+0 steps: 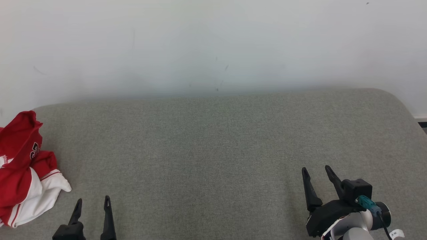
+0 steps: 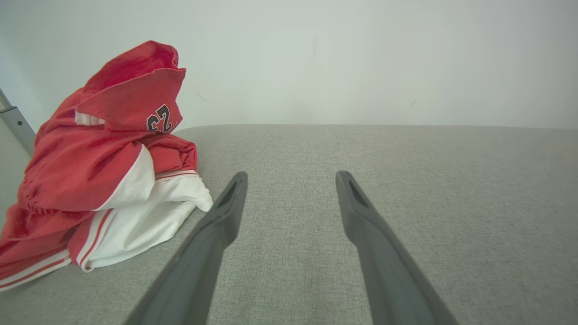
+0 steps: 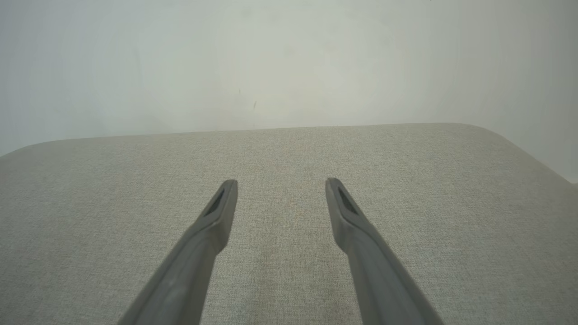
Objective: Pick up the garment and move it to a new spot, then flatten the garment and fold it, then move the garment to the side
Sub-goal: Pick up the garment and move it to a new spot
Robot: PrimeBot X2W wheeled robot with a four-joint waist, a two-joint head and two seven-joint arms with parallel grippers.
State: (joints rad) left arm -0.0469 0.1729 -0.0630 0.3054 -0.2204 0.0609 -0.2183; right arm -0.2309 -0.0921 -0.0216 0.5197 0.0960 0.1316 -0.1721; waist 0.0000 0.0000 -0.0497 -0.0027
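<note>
A crumpled red and white garment (image 1: 23, 170) lies heaped at the far left of the grey padded surface (image 1: 213, 140), partly cut off by the head view's left edge. In the left wrist view the garment (image 2: 104, 171) sits left of the fingers, its white hem close to the left fingertip. My left gripper (image 1: 93, 199) stands open at the lower left, just right of the garment, with nothing between its fingers; it also appears from its own wrist (image 2: 291, 174). My right gripper (image 1: 317, 169) is open and empty at the lower right, over bare fabric (image 3: 281, 181).
A pale wall (image 1: 213, 43) rises behind the surface. The surface's rounded far right corner (image 1: 397, 96) drops off toward a dark strip at the right edge. A metal bar (image 2: 16, 124) shows behind the garment in the left wrist view.
</note>
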